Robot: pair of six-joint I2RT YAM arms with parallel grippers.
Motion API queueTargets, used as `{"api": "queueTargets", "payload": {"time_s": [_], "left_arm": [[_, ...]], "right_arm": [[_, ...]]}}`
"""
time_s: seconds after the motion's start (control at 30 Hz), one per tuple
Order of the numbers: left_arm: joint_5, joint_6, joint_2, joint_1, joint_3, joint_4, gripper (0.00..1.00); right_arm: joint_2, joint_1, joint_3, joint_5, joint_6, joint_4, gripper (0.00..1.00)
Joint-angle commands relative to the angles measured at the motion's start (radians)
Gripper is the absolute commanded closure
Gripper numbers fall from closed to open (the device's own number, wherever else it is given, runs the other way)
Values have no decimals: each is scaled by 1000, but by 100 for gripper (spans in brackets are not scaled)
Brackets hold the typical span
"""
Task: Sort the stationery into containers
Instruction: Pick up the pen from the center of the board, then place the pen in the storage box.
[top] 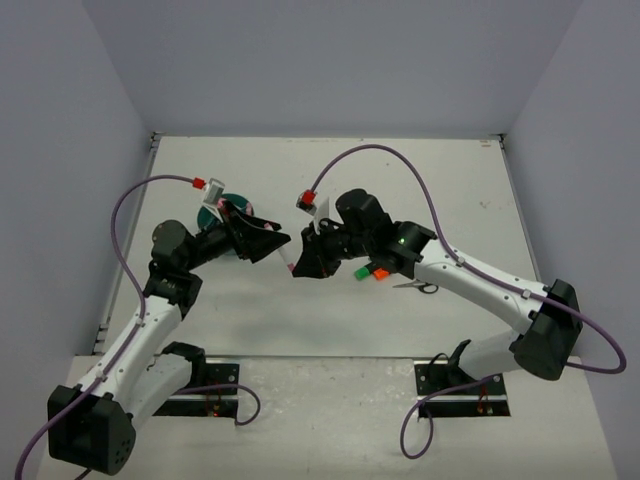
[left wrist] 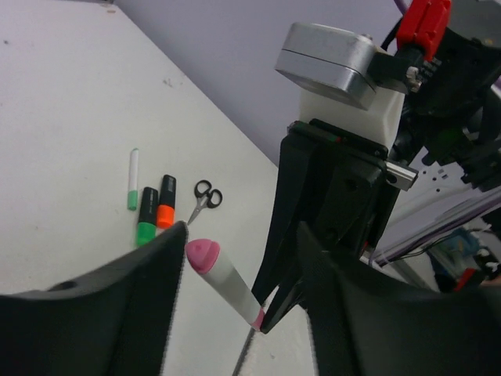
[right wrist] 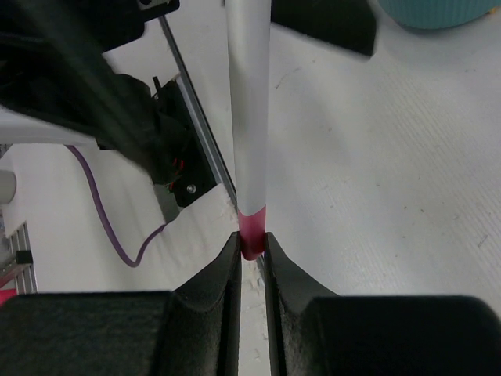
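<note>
**Handover of the pen above the middle of the worktop**

The white pen (right wrist: 249,117) is off the worktop (top: 330,330), in the air above its middle, between the two arms. The right gripper (right wrist: 252,251) is clenched on the pink tip at one end of the pen. The barrel runs out sideways from the fingertips, at a steep angle to the gripper's own axis.

The left gripper (left wrist: 243,235) faces it with jaws spread. In the left wrist view, the pen's free end, a pink cap, lies in the gap between the two fingers and just beside one of them. We see no clamping on the barrel, so we treat this gripper as released.

The coming move turns on one relation: the pen's long axis points from the right fingertips into the left gripper's gap. We judge that the left jaws must close across the barrel, not along it, before the right gripper lets go. If the right releases early, the pen may drop.

The teal organiser (top: 225,205) stands toward the far left of the worktop, just behind the left gripper. The left arm is therefore the nearer one for the deposit.

Not yet sorted, toward the right side of the worktop under the right arm:
- green highlighter (left wrist: 146,219)
- orange highlighter (left wrist: 165,202)
- small scissors (left wrist: 205,200)
- green-tipped pen (left wrist: 132,178)
</note>
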State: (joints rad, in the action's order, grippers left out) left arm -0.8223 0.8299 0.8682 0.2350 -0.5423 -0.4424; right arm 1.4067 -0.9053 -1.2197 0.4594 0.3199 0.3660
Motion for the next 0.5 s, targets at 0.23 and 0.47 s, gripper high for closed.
{"api": "queueTargets", "payload": {"time_s": [0.23, 0.47], "left_arm": [[-23, -11, 36, 50, -69, 4, 100], [355, -255, 97, 49, -344, 454, 100]], "right_arm": [[-59, -6, -22, -29, -13, -46, 94], [-152, -4, 80, -439, 103, -41, 1]]}}
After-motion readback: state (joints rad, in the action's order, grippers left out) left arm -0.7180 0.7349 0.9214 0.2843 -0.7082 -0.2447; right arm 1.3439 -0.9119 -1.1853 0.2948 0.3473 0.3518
